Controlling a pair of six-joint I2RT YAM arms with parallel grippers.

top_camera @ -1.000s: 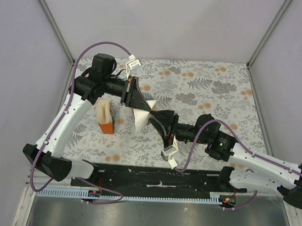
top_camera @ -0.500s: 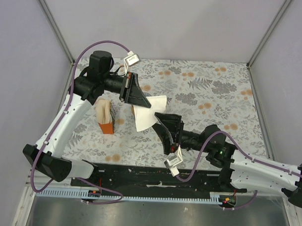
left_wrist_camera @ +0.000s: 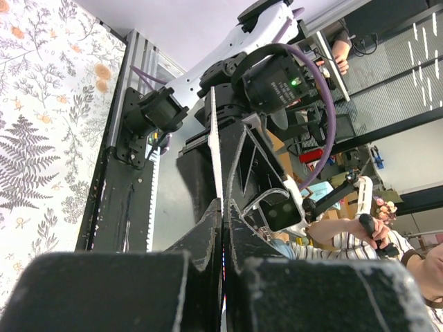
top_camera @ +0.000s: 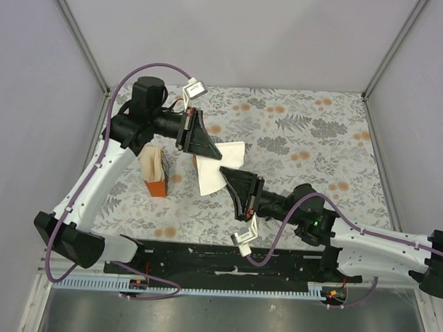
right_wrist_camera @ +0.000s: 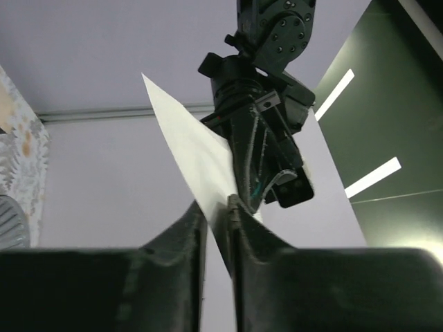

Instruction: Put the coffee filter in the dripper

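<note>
Pinching the filter (right_wrist_camera: 187, 138) aloft over the desk (top_camera: 317, 133): clamped edge-on in the closed left fingers (left_wrist_camera: 213, 235), gripped too between the closed right fingers (right_wrist_camera: 194, 228)

No legible text or labels

White coffee filter (right_wrist_camera: 185, 149) nipped between right pincer (right_wrist_camera: 217, 207) tips, left pincer (right_wrist_camera: 241, 198) clamping it from above

top camera looks down — close wrist cameras face each other across the coffee filter (right_wrist_camera: 183, 142).
</note>
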